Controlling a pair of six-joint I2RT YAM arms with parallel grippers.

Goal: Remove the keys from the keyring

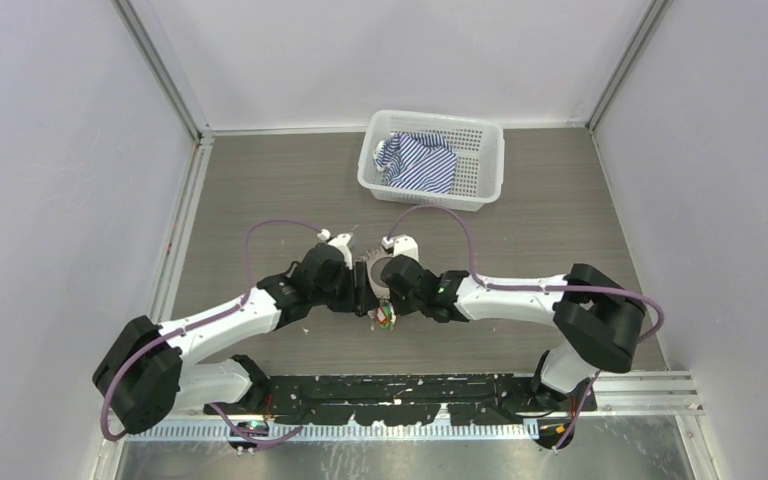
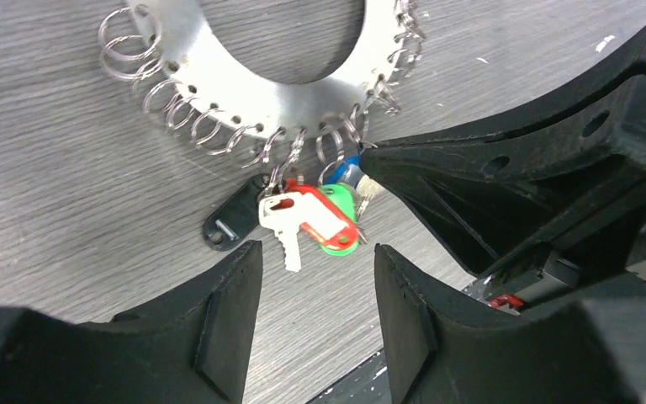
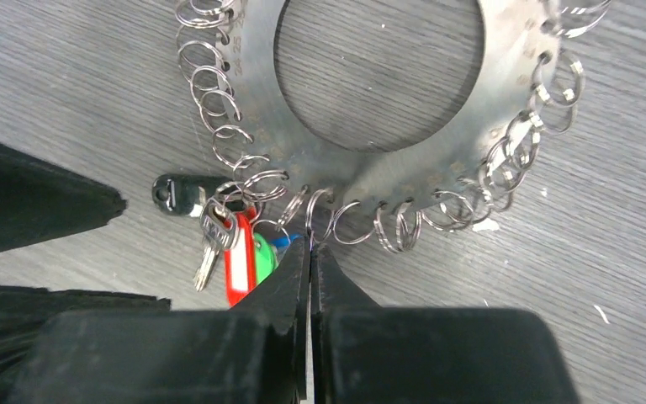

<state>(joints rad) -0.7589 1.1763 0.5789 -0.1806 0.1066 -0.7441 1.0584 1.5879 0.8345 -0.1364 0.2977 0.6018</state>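
The keyring is a flat metal hoop lying on the table, its rim hung with many small wire rings. A bunch of keys hangs off its near edge: a silvery key, a red tag, a green tag, a blue head and a black tag. My right gripper is shut, its tips pinching one small wire ring beside the blue head. My left gripper stands open just short of the bunch, with nothing between its fingers. Seen from above, both grippers meet at the keyring.
A white plastic basket with a blue-striped cloth in it stands at the back of the table. Walls close in the left, right and far sides. A black rail runs along the near edge.
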